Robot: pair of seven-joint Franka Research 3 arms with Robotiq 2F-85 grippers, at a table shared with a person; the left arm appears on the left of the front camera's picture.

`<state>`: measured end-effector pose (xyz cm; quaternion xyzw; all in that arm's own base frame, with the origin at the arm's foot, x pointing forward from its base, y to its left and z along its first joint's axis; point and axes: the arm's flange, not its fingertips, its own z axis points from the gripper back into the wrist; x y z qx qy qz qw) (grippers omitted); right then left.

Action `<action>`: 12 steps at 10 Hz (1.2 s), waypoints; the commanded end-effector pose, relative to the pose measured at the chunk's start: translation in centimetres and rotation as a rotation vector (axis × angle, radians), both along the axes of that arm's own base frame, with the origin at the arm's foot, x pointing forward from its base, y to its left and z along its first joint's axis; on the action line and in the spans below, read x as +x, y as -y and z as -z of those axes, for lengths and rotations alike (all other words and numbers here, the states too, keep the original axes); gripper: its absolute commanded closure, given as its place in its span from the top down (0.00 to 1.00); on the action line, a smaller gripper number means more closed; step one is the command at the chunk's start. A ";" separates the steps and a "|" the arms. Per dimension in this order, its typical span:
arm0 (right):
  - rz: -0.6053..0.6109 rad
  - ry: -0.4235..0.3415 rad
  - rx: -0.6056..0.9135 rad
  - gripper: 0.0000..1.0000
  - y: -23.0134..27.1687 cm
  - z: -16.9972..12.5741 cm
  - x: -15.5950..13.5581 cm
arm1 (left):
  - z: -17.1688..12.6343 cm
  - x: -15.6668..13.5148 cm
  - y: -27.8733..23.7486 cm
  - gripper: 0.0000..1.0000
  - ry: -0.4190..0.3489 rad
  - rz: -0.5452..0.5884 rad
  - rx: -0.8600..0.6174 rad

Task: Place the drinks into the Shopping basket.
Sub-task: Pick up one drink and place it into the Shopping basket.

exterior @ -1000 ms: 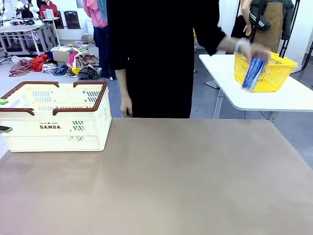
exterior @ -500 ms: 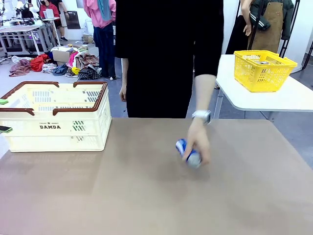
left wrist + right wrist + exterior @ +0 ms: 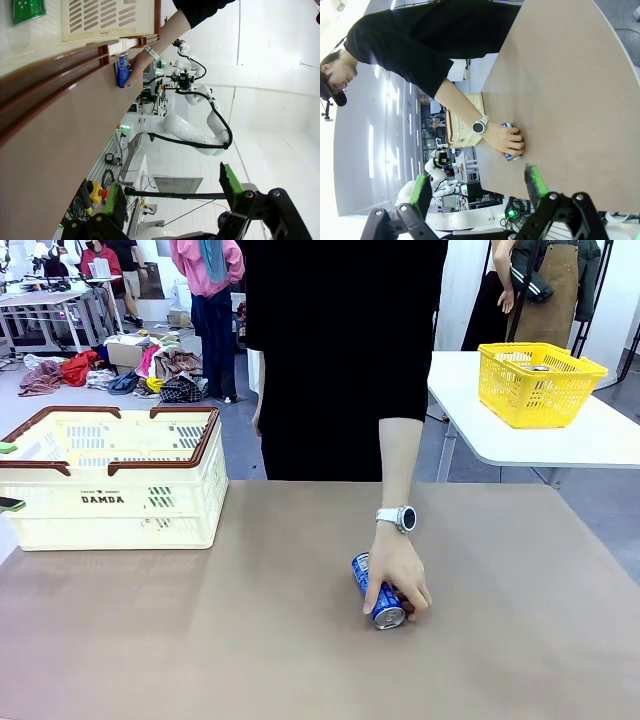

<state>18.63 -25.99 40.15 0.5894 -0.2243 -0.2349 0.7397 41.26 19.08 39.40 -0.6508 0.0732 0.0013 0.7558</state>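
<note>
A person's hand (image 3: 398,575) covers the blue can (image 3: 372,592) lying on the brown table (image 3: 200,640). The Shopping basket (image 3: 110,500) stands left. My left gripper (image 3: 170,182) and right gripper (image 3: 477,177) gape.

Bright, even overhead light; soft shadow under the hand (image 3: 398,570) on the tabletop (image 3: 200,640). Wrist views bow at edges, walls (image 3: 280,75) blown white.

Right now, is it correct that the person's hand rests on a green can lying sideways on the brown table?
Not quite: the can is blue, not green, as the front view shows. The person's hand does rest on it, lying sideways on the brown table.
</note>
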 end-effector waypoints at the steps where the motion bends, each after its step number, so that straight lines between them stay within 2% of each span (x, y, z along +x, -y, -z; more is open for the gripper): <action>1: 0.005 0.022 0.003 1.00 0.0 -0.3 0.1 | -0.2 -0.6 0.2 1.00 0.000 0.005 -0.003; 12: 0.000 0.000 0.000 1.00 0.0 0.0 0.0 | -0.2 -0.6 0.2 1.00 0.000 0.005 -0.003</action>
